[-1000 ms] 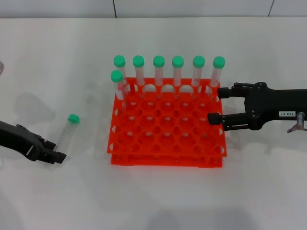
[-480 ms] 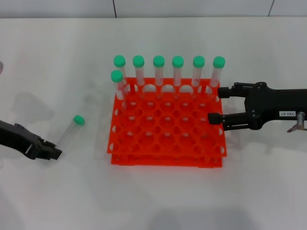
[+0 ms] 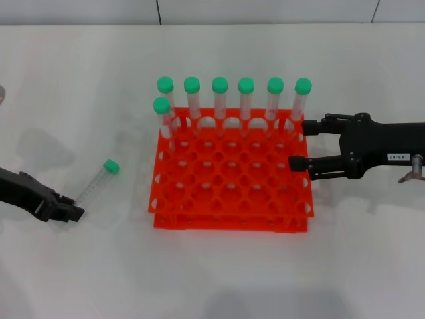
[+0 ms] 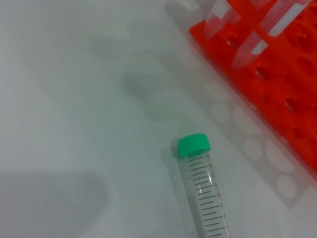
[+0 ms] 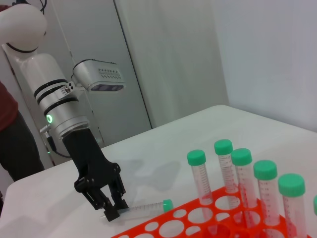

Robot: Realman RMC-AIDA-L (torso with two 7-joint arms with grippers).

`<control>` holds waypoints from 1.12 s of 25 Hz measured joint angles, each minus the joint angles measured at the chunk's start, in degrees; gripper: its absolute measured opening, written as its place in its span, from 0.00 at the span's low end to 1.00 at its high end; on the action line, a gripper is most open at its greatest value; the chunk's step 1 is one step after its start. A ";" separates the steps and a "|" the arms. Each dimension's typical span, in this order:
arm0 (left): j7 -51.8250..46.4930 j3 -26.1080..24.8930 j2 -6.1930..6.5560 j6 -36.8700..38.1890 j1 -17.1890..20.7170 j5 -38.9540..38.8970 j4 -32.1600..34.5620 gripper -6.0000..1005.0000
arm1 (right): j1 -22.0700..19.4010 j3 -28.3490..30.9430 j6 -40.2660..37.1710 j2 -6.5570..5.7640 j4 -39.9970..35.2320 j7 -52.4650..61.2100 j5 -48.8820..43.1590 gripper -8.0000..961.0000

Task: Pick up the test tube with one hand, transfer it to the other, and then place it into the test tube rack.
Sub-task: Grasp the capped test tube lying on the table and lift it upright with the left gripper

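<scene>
Left gripper [image 3: 72, 212]: low on the table's left side, its black fingers closed on the bottom end of the test tube; in the right wrist view it shows across the table [image 5: 111, 210], pinching that same end.
Test tube [image 3: 95, 184]: slanted, green cap pointing toward the rack, held at its clear end; the left wrist view shows its printed scale marks and cap [image 4: 200, 186].
Right gripper [image 3: 299, 144]: at the rack's right edge, fingers spread apart and holding nothing, a small white label on its body.
Test tube rack [image 3: 232, 181]: orange-red, mid-table, between the two grippers.
Other tubes [image 3: 246, 100]: seven green-capped tubes standing upright, six along the far row and one just in front at the left end.
Table [image 3: 212, 279]: white.
</scene>
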 joint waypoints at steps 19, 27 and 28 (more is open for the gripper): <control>-0.65 -0.31 0.10 -0.86 0.00 0.03 0.00 0.21 | 0.13 -0.02 0.00 -0.02 -0.09 -0.14 0.18 0.89; -0.56 -0.53 0.11 -1.11 0.08 -1.09 0.08 0.21 | 0.09 0.04 0.00 -0.02 -0.05 -0.41 0.19 0.89; -0.33 -0.54 0.11 -1.13 0.16 -1.61 0.16 0.21 | 0.07 0.06 0.00 -0.02 -0.05 -0.43 0.20 0.89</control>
